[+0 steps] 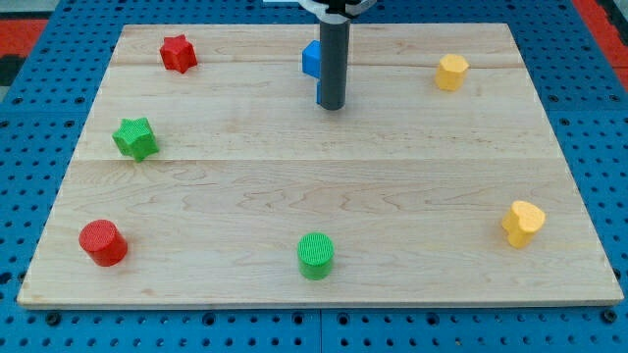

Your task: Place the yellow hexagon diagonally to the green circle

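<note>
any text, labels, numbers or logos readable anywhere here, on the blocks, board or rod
None: no words, numbers, labels or logos can be read in this view.
Blocks: plain coloured faces; the green circle shows only ridged lines, and the yellow hexagon is bare.
Board: wood grain only.
Rod: dark and unmarked down to my tip, which sits just right of the blue block.
</note>
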### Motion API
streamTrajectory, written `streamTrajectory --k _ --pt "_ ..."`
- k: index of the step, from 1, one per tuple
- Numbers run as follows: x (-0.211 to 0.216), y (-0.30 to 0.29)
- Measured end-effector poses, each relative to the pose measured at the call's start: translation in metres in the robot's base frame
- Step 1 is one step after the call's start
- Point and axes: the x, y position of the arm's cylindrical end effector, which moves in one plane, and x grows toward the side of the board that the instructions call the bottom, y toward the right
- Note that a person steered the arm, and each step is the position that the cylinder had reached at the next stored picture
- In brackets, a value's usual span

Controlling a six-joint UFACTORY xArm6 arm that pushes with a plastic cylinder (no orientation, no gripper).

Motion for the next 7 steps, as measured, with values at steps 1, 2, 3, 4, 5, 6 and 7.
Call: streamTrajectory --k 1,2,3,4,5,6,7 --pt "-0.008 0.0" --pt "-0.015 0.0" --pt "-0.018 0.0" --pt "0.017 0.003" --pt "0.022 0.034" --pt "-0.001 0.025" --pt "-0.01 0.025"
